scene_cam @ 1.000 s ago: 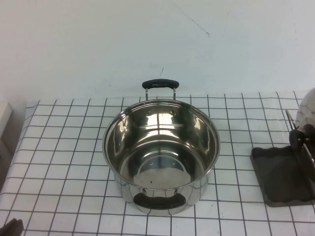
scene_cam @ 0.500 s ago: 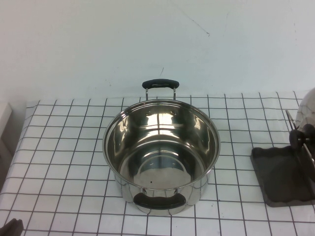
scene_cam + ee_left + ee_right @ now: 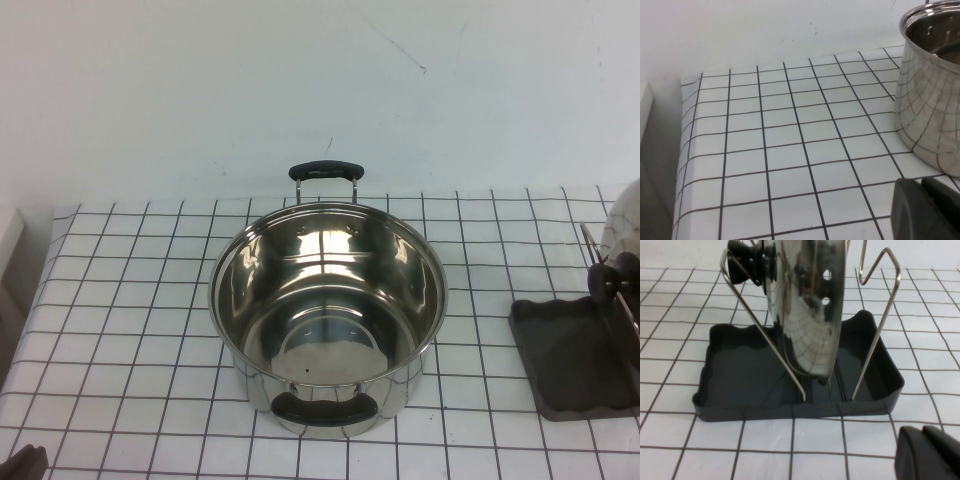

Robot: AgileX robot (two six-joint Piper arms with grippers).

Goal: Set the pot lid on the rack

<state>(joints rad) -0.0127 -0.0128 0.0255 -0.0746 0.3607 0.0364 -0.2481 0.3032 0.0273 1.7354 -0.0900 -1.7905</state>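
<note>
Nothing on the white, black-gridded surface (image 3: 120,300) has shifted since the earlier frames; the left hand (image 3: 22,464), a dark sliver at 7 o'clock in the high view, has not moved either. It is closed on nothing; the left wrist view shows only a dark finger tip (image 3: 922,210) just beside the pot wall.

At the centre stands the deep mirror-polished steel pot (image 3: 328,318) with two black handles, uncovered and empty.

At 3 o'clock lies the small dark grey rectangular rack (image 3: 740,375) with wavy rim and thin wire prongs. The round domed polished steel pot lid (image 3: 807,310) with black knob stands on edge in it, between the prongs, knob outward.

The right hand (image 3: 930,452) appears only in its own wrist view, apart from the rack and holding nothing; it is closed.

Assessment: placement appears complete. The step in hand is retreat. The next move calls for a clear withdrawal without touching the prongs.
</note>
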